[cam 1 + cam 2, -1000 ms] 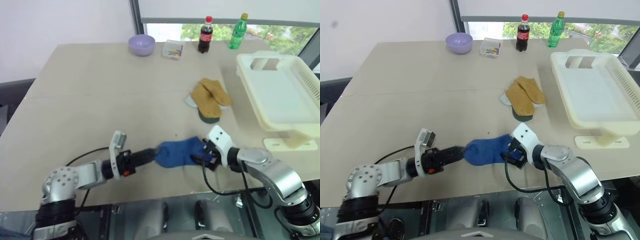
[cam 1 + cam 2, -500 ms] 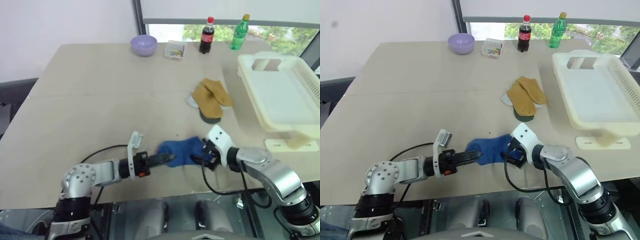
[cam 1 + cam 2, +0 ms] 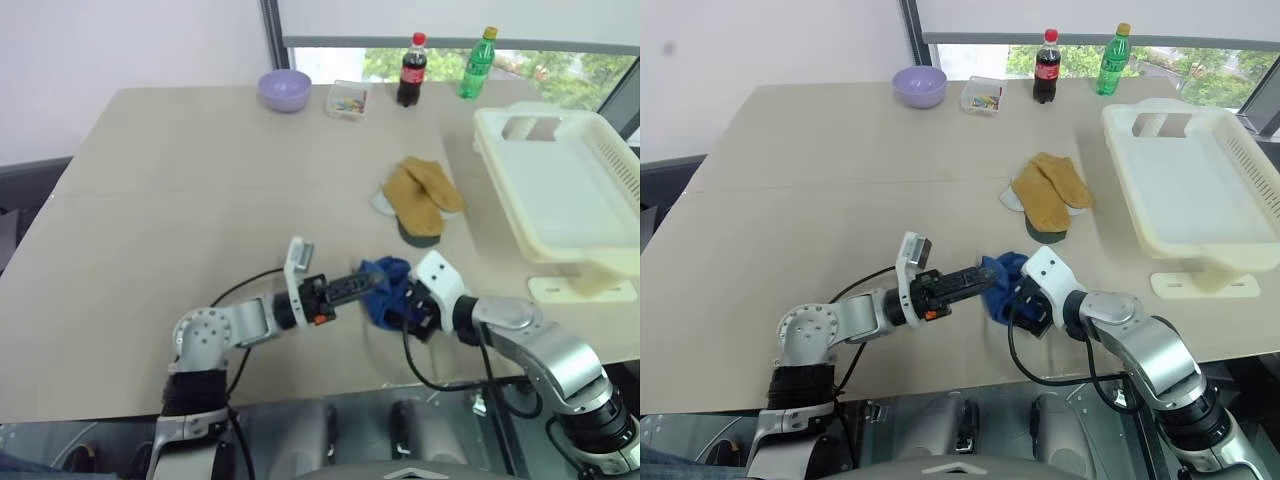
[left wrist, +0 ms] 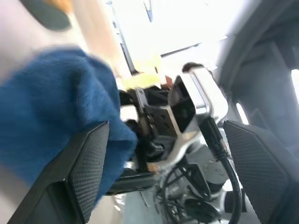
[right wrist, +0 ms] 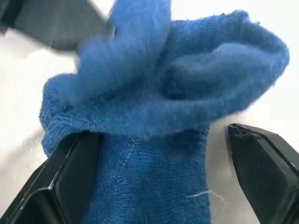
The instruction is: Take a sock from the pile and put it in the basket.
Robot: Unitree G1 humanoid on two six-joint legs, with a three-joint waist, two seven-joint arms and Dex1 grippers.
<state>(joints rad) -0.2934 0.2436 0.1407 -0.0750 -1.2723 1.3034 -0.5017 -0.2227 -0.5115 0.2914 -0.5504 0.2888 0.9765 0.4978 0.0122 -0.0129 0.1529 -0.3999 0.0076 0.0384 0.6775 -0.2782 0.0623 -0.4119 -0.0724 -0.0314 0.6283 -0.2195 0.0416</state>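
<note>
Two hands meet at one blue sock (image 3: 1002,284), bunched on the tabletop (image 3: 820,180) near its front edge, well short of the basket (image 3: 1200,190). Left hand (image 3: 985,281) spread, pushing into the fabric; right hand (image 3: 1023,305) spread around it. Soft, light, floppy: best pinched at the thick bunched middle.

Bright daylight from window (image 3: 560,70); left wrist view overexposed, blurred; head views sharp.
</note>
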